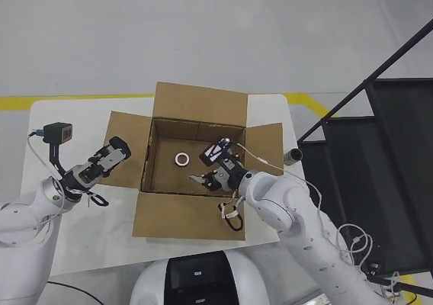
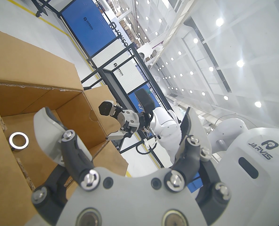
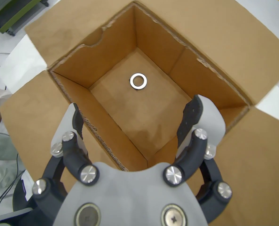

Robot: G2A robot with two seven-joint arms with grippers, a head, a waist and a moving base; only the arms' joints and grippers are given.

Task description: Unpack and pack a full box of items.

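1. A brown cardboard box (image 1: 188,217) is sitting on the white table (image 1: 87,229) with all four flaps folded outwards, so its inside is lying open to the top view.
2. A small silver metal ring (image 1: 181,158) is lying flat on the floor of the box, apart from every wall and somewhat nearer the far one.
3. The right gripper (image 1: 201,181) is hanging over the box's opening, near its front right corner. Its fingers are standing wide apart and are holding nothing. In the right wrist view, the ring (image 3: 138,81) is showing beyond the fingertips, well below the right gripper (image 3: 136,105).
4. The left gripper (image 1: 119,151) is hovering over the box's left flap, outside the opening. Its fingers are also spread apart and are gripping nothing.
5. A black metal stepped frame (image 1: 399,152) is standing on the floor just beside the table's right side.
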